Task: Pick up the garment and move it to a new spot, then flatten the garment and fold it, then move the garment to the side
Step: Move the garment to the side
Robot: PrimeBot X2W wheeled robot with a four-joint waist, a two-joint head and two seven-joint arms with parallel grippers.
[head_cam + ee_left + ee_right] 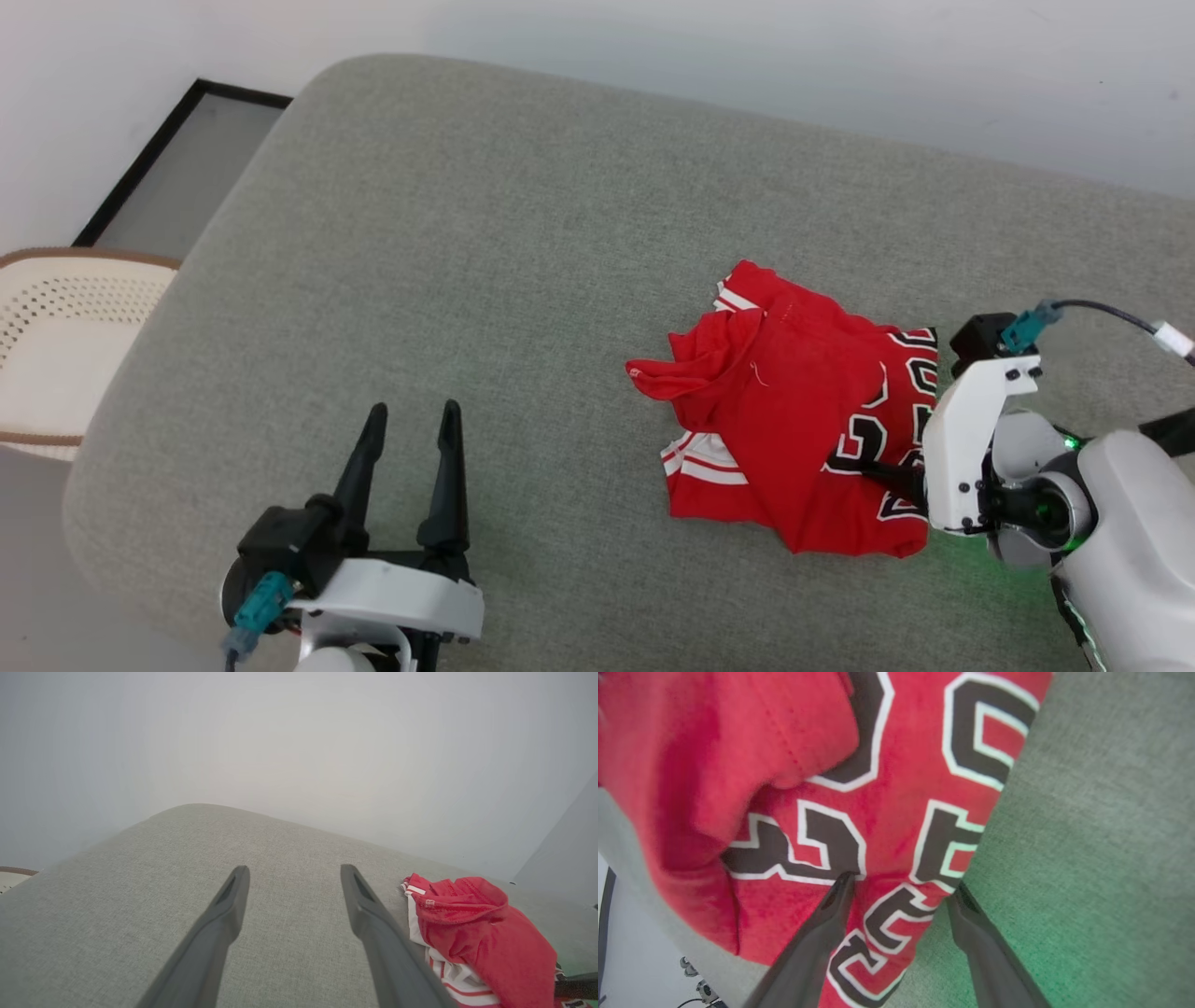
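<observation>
The garment (pixel 794 420) is a red jersey with black-and-white lettering and striped trim, lying crumpled on the grey cushion (pixel 485 280) at the centre right. My right gripper (pixel 901 889) is open, pointing down at the garment's right edge; one finger lies over the lettered cloth (pixel 887 826), the other over bare cushion. In the head view its white wrist housing hides most of the fingers (pixel 892 476). My left gripper (pixel 411 420) is open and holds nothing, well above the cushion at the lower left, well left of the garment (pixel 476 933).
The cushion's rounded edge (pixel 140 373) falls away on the left. Past it stands a cream perforated chair or basket (pixel 56 327) and a dark-framed panel (pixel 177 159) on the floor. A pale wall (pixel 747 56) rises behind the cushion.
</observation>
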